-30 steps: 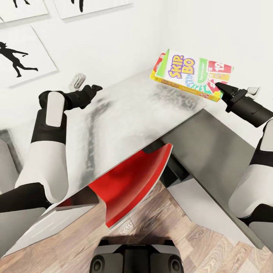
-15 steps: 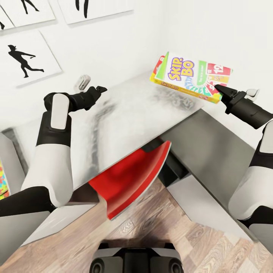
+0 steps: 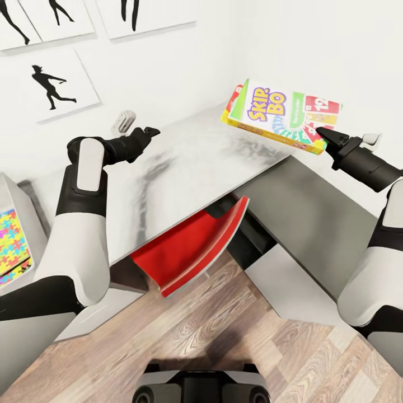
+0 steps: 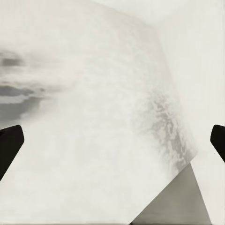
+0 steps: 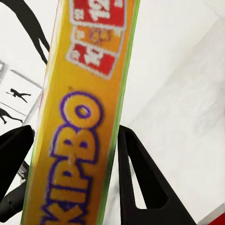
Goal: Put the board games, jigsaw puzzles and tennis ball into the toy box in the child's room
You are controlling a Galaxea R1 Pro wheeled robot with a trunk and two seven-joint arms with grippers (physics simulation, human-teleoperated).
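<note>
My right gripper (image 3: 323, 134) is shut on the corner of a Skip-Bo board game (image 3: 277, 112), holding it flat in the air above the far right corner of the light grey table (image 3: 190, 168). In the right wrist view the box's yellow edge (image 5: 79, 122) sits between the two black fingers (image 5: 140, 187). The left gripper (image 3: 148, 132) hovers over the table's back left part, open and holding nothing; its fingertips (image 4: 9, 145) stand far apart over bare table top (image 4: 93, 117). A multicoloured jigsaw puzzle (image 3: 11, 246) lies at the far left edge on a grey surface.
A red chair (image 3: 190, 252) is pushed under the table's front edge. Dark grey side panels (image 3: 302, 212) run down to the right. White walls with black silhouette pictures (image 3: 53, 84) close the back. Wood-plank floor (image 3: 224, 336) lies in front of my base.
The whole view has swung, bringing the jigsaw puzzle in at the left edge. Both arms keep nearly the same pose, and the right gripper still holds the Skip-Bo box.
</note>
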